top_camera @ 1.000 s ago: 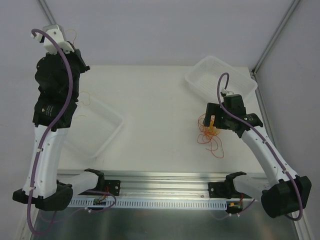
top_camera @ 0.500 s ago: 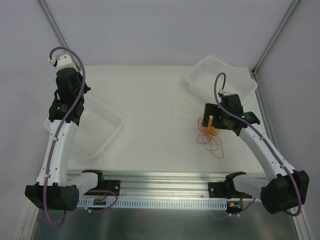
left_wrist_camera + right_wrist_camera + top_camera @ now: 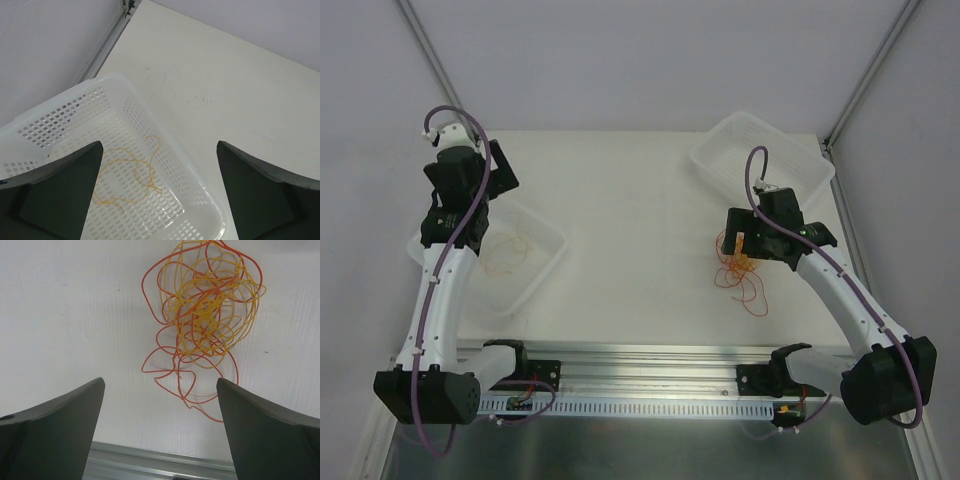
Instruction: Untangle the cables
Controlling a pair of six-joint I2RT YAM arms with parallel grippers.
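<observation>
Across white table (image 3: 620, 220), tangled cables (image 3: 202, 315), pale grey walls (image 3: 640, 60)

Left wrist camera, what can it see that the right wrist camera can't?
Only the left wrist view shows a white basket with one thin yellow strand lying inside it. Only the right wrist view shows the big tangle of yellow and red-orange cables on the table, and a metal rail at the edge. Both show the white table and an open gripper: the left gripper and the right gripper.
</observation>
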